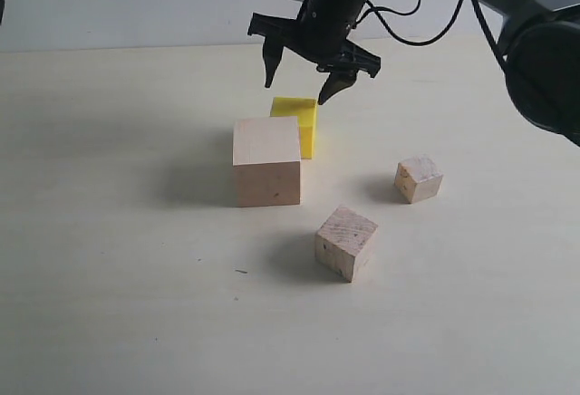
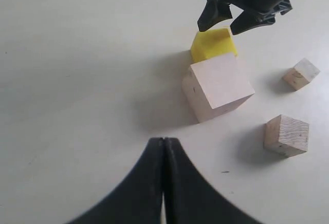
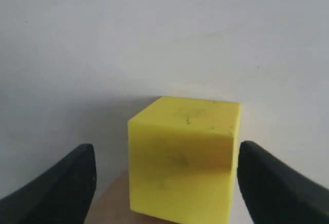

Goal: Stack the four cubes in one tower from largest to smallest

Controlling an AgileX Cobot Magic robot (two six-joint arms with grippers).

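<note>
**Three views on one table**

The exterior view looks down at a slant across the pale cream table (image 1: 109,322) from a middle distance. It takes in the large pale bare-wood cube (image 1: 266,164), the bright yellow cube (image 1: 301,119) behind it, the medium wood cube (image 1: 345,242) and the small wood cube (image 1: 418,178). The left wrist view looks down more steeply, from well back, past the left arm's black fingers (image 2: 144,183), and shares all four cubes with it. The right wrist view sits very close and low, facing between the right arm's black fingers (image 3: 72,183) at the yellow cube, which all three views share.
</note>
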